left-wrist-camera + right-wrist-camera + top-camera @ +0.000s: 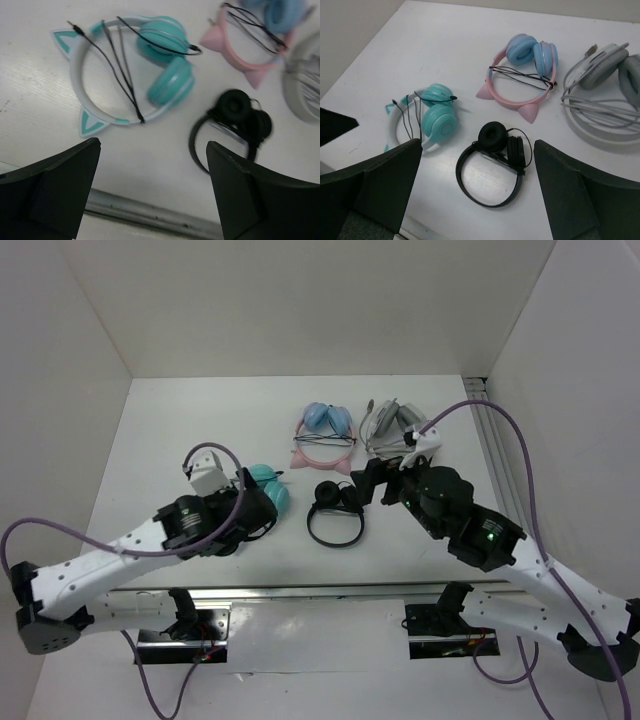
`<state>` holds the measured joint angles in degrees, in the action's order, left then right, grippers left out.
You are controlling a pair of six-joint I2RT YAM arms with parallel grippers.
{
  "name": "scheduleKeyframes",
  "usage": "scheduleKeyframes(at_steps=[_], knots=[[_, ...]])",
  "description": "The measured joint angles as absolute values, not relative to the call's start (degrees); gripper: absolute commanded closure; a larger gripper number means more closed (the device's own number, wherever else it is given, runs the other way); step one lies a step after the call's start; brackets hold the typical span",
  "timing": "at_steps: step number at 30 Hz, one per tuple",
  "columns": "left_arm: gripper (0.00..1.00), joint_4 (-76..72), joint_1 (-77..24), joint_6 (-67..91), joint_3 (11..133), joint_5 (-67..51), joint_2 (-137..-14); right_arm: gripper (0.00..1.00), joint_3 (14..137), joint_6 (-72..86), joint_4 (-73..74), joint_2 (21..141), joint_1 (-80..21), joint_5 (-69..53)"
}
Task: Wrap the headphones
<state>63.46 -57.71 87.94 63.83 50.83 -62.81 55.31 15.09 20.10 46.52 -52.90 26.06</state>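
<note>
Partly wrapped at best, by the look of it; nothing gripped.
Spotted the headphones (268, 485) flat on the table (180, 420) at 9 o'clock of the black headphones (332, 497), with cable (107, 62) slung loosely across the band and plug loose at 10 o'clock. Left to do: snug winding, tucking. Noting left gripper (152, 145) and right gripper (477, 145) spread wide, empty.

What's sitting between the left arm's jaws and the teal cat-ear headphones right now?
Nothing visible. In the left wrist view only bare table shows between the open left jaws and the teal headphones, whose black cable lies draped across the band. The small black headphones lie off to the right, outside that path.
</note>
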Motion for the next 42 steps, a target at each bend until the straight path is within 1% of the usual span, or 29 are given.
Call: scheduleKeyframes(at_steps=[4,7,10,15,25,33,42], knots=[[0.00,67.2,-65.6,83.3,68.1,50.0,-54.1,0.00,58.8,17.6,27.7,41.8,-53.0,25.1],[0.00,68.2,-66.2,79.2,65.8,47.7,-45.8,0.00,61.7,19.8,32.9,37.1,-53.0,24.4],[0.00,69.1,-66.3,76.2,60.9,45.6,-35.2,0.00,63.6,21.7,37.0,31.7,-53.0,23.8],[0.00,69.9,-66.3,71.9,56.6,42.4,-25.1,0.00,64.6,23.9,42.9,24.6,-53.0,23.0],[0.00,67.3,-66.3,68.9,54.7,40.9,-15.2,0.00,66.3,25.2,54.9,20.6,-48.4,23.0],[0.00,66.0,-66.3,68.0,53.7,40.6,-12.3,0.00,67.1,25.1,56.8,20.6,-47.4,23.0],[0.00,65.3,-66.3,67.5,53.2,40.3,-11.7,0.00,67.1,25.1,57.2,20.6,-47.4,23.0]])
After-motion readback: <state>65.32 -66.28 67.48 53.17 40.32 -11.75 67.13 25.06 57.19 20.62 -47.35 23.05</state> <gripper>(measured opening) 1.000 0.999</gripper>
